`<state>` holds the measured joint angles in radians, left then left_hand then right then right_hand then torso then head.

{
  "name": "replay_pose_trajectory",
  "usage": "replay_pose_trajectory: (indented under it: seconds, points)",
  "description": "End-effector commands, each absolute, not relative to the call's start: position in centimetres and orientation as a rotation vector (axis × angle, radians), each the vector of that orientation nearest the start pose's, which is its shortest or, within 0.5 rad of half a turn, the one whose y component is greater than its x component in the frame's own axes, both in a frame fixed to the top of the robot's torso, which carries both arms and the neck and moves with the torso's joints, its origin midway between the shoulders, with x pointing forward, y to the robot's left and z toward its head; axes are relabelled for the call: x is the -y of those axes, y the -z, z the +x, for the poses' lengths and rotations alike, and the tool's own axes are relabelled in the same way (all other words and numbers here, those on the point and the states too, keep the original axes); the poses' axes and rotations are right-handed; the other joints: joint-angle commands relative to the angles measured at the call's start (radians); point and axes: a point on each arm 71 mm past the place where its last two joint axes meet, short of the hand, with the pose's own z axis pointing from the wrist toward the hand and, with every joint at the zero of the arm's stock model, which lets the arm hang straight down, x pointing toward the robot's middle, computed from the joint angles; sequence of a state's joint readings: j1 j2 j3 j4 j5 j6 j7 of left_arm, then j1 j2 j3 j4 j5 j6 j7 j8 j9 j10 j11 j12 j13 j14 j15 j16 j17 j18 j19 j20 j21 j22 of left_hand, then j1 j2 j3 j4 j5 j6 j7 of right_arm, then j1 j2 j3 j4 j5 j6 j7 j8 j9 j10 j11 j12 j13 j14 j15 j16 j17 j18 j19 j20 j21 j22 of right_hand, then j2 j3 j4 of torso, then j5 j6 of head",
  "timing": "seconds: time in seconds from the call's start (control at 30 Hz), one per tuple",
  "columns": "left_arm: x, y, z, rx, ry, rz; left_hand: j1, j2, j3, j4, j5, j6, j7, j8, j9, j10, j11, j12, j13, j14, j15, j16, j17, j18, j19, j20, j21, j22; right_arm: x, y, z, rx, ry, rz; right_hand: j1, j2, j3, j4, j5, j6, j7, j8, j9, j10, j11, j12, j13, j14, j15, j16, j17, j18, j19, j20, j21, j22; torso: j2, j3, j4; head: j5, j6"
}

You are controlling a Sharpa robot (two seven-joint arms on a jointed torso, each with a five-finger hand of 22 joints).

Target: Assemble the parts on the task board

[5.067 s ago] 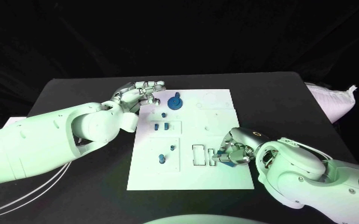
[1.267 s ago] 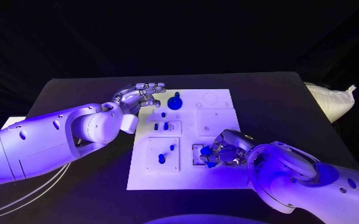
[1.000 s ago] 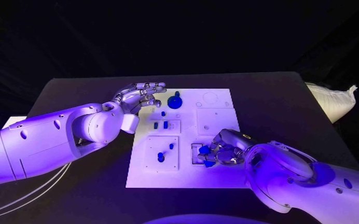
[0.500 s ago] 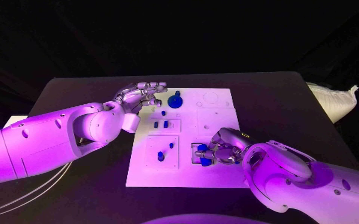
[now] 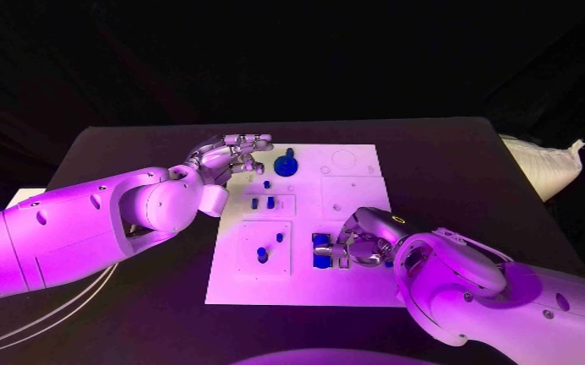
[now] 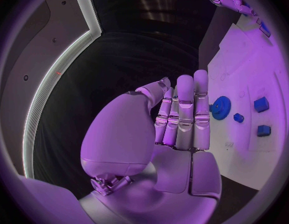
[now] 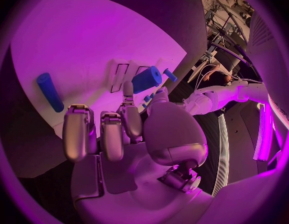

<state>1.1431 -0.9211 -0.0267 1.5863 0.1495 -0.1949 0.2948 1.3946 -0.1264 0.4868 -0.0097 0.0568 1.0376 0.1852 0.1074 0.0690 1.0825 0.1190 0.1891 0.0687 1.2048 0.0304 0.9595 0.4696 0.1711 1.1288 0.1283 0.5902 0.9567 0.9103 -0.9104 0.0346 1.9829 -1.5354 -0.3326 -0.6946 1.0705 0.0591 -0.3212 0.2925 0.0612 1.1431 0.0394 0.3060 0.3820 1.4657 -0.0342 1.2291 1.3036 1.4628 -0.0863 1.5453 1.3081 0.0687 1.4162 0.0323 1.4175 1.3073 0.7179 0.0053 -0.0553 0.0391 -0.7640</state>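
White board surface sits nearest me under my right hand (image 5: 356, 248), which rests over the near right part of the task board (image 5: 353, 192); its fingers are curled in around a blue cylindrical part (image 5: 322, 249) that lies at the rectangular slots by the board's near edge. From the right wrist camera I see that same blue part (image 7: 146, 79) pinched at the fingertips (image 7: 127, 90) against the thumb, just over the outlined slots, while a longer blue rod (image 7: 50, 91) lies flat on the board well apart from it. A little farther out, on the near left panel, I can make out a blue peg (image 5: 261, 254) and a smaller blue piece (image 5: 278, 236) standing in the board. Beyond those, two small blue pieces (image 5: 262, 203) sit side by side in the middle left panel. Farthest out, a blue gear (image 5: 286, 166) lies near the far left corner of the board, and my left hand (image 5: 232, 155) hovers just beside it at the board's far left edge; the left wrist camera shows its fingers (image 6: 184, 114) straight and pressed together, holding nothing, with the gear (image 6: 220, 107) just past them.
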Motion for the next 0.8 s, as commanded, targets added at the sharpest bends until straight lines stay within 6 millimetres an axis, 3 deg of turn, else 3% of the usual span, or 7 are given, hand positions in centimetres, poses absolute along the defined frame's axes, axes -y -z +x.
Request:
replay_pose_trajectory:
  seconds: [0.03,0.3,0.53,0.67,0.8]
  points:
    - [-22.12,20.26,46.53,-1.533,1.641,-1.365,-0.003,0.009,-0.006,-0.002,0.0,-0.005,0.004,0.003,-0.001,-0.005,-0.001,0.001,-0.001,-0.006,-0.002,-0.001,-0.001,0.011,-0.004,-0.001,-0.003,-0.001,14.05,23.56,35.01,-1.976,-0.518,0.097,-0.031,-0.012,-0.007,0.001,-0.008,-0.005,0.002,0.001,0.003,-0.001,0.005,-0.004,0.033,0.098,-0.001,0.003,0.212,-0.011,0.0,-0.005,-0.001,0.027,0.0,-0.0002,-0.0004,0.001,0.0]
    - [-22.14,20.26,46.54,-1.533,1.641,-1.365,-0.003,0.009,-0.006,-0.002,0.0,-0.005,0.004,0.003,-0.001,-0.005,-0.001,0.001,-0.001,-0.006,-0.002,-0.001,-0.001,0.011,-0.004,-0.001,-0.003,-0.001,14.07,23.43,34.94,-1.969,-0.519,0.083,-0.015,-0.016,0.015,-0.005,-0.002,-0.004,0.002,0.002,0.008,0.001,0.005,-0.001,0.037,0.098,-0.002,0.003,0.214,-0.011,0.001,-0.005,0.0,0.029,0.0,0.0005,-0.0009,0.0,0.0]
    - [-22.16,20.26,46.54,-1.533,1.641,-1.365,-0.003,0.009,-0.006,-0.002,0.0,-0.006,0.004,0.003,-0.001,-0.005,-0.001,0.001,-0.001,-0.006,-0.002,-0.001,-0.001,0.011,-0.004,0.0,-0.003,-0.001,14.04,23.31,34.8,-1.964,-0.525,0.055,0.161,-0.021,0.066,-0.073,0.041,-0.006,0.0,0.001,0.018,0.002,0.003,0.0,0.042,0.098,-0.003,0.004,0.215,-0.011,0.001,-0.006,-0.001,0.03,0.0,0.0008,-0.0013,0.0,0.0]
    - [-22.17,20.26,46.54,-1.533,1.641,-1.365,-0.003,0.009,-0.006,-0.002,0.0,-0.006,0.004,0.003,-0.001,-0.005,-0.001,0.001,-0.001,-0.006,-0.002,-0.001,-0.001,0.011,-0.004,0.0,-0.003,-0.001,14.19,23.23,34.85,-1.95,-0.515,0.049,0.254,-0.005,0.103,-0.122,0.041,-0.008,-0.002,0.0,0.022,0.002,0.001,-0.001,0.044,0.098,-0.005,0.003,0.214,-0.011,0.001,-0.008,-0.002,0.03,0.0,0.0009,-0.001,-0.002,0.001]
    - [-22.17,20.27,46.54,-1.533,1.641,-1.365,-0.003,0.009,-0.006,-0.002,0.0,-0.006,0.004,0.003,-0.001,-0.005,-0.001,0.001,-0.001,-0.006,-0.002,-0.001,-0.001,0.011,-0.004,0.0,-0.003,-0.001,14.65,23.06,34.84,-1.932,-0.522,0.073,0.261,0.001,0.11,-0.124,0.047,-0.013,0.001,-0.005,0.022,0.0,0.002,-0.007,0.041,0.098,-0.004,0.003,0.214,-0.011,0.001,-0.008,-0.002,0.03,0.0,0.0008,-0.0008,-0.002,0.002]
